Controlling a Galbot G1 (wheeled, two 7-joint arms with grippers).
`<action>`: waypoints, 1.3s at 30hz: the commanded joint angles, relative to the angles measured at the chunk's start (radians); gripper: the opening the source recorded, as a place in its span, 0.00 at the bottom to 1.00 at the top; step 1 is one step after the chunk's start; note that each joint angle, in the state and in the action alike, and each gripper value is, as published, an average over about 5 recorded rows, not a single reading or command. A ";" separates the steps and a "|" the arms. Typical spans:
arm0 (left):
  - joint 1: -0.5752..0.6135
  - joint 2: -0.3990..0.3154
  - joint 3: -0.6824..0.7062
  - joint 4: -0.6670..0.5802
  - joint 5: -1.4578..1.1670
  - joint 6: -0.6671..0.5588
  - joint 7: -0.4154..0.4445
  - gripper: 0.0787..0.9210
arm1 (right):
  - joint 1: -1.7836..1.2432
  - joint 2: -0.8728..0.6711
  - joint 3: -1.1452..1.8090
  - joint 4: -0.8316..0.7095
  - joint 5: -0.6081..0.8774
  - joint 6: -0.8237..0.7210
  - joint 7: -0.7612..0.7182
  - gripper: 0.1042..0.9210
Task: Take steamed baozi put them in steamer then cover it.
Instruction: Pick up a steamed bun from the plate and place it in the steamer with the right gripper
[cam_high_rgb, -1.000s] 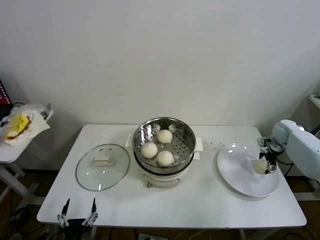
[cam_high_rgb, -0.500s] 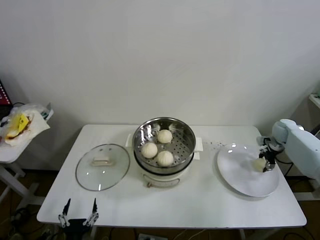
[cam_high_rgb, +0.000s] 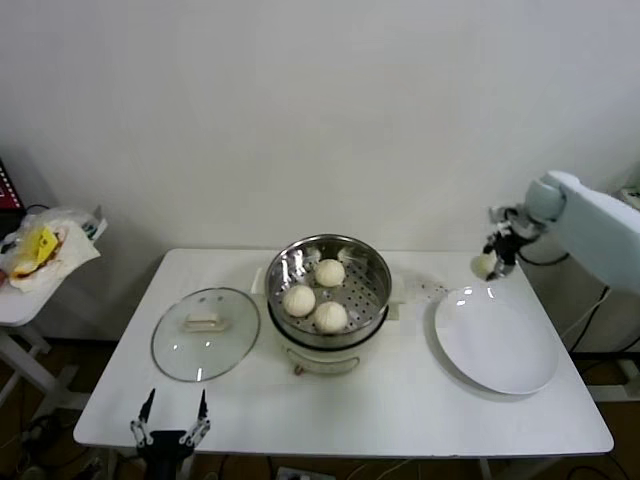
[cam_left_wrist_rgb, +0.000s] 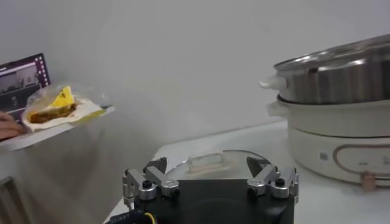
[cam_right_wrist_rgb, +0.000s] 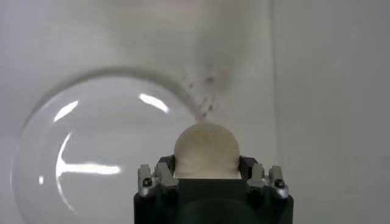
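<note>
Three cream-white baozi (cam_high_rgb: 317, 297) lie in the shiny steel steamer (cam_high_rgb: 372, 262) at the table's middle. My right gripper (cam_high_rgb: 489, 263) is shut on the fourth baozi (cam_high_rgb: 484, 265) and holds it in the air above the far edge of the white plate (cam_high_rgb: 495, 340); the right wrist view shows that baozi (cam_right_wrist_rgb: 205, 150) between the jaws, over the plate (cam_right_wrist_rgb: 91, 146). The glass cover (cam_high_rgb: 205, 333) with its cream handle lies flat to the left of the steamer, also in the left wrist view (cam_left_wrist_rgb: 204, 164). My left gripper (cam_high_rgb: 170, 432) is open at the table's front left edge.
A side table at the far left holds a plastic bag with food (cam_high_rgb: 40, 250). The steamer stands on a white cooker base (cam_high_rgb: 322, 357). A white wall runs behind the table. Cables hang by the right arm.
My right gripper has lifted the baozi off the plate and moved it up and toward the back left. The left gripper has shifted slightly right at the front edge.
</note>
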 joint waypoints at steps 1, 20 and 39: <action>-0.010 0.005 0.063 -0.019 0.020 0.000 0.014 0.88 | 0.451 0.140 -0.468 0.220 0.550 -0.141 0.058 0.69; 0.011 0.027 0.057 -0.028 0.001 -0.042 0.023 0.88 | 0.356 0.294 -0.555 0.484 0.697 -0.247 0.263 0.69; 0.013 0.030 0.027 -0.007 -0.017 -0.044 0.021 0.88 | 0.147 0.382 -0.504 0.320 0.603 -0.246 0.283 0.70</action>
